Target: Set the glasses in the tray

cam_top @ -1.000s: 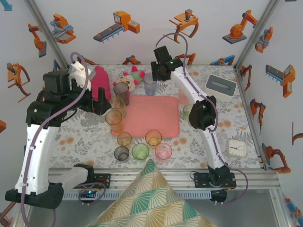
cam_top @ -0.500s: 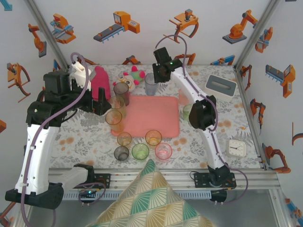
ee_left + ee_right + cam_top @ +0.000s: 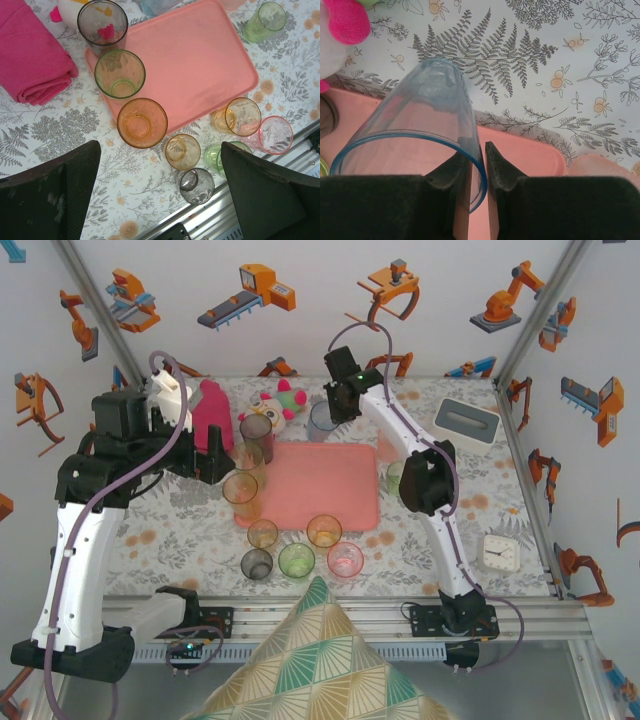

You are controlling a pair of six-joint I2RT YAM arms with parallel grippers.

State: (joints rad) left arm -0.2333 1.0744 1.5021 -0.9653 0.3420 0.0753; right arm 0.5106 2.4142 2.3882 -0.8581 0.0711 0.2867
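My right gripper (image 3: 338,403) (image 3: 479,148) is shut on the rim of a bluish glass (image 3: 320,421) (image 3: 415,142), which is tilted over the far edge of the salmon-pink tray (image 3: 325,487) (image 3: 530,156) (image 3: 190,60). My left gripper (image 3: 215,455) (image 3: 159,150) hangs open above the table left of the tray, holding nothing. Tall grey (image 3: 102,22), green (image 3: 120,74) and orange (image 3: 142,122) glasses stand along the tray's left side. Short amber (image 3: 182,151), grey (image 3: 197,186), amber (image 3: 242,116), green (image 3: 214,152) and pink (image 3: 274,135) glasses stand before it. A green glass (image 3: 395,475) stands to its right.
A magenta rolled towel (image 3: 210,415) (image 3: 30,55) and a plush toy (image 3: 280,400) lie at the back left. A white-rimmed grey box (image 3: 467,422) sits back right, a small clock (image 3: 500,552) front right. A patterned cushion (image 3: 320,660) overlaps the near edge.
My right gripper has shifted slightly toward the tray with the bluish glass, which now tilts more. The left arm has not moved.
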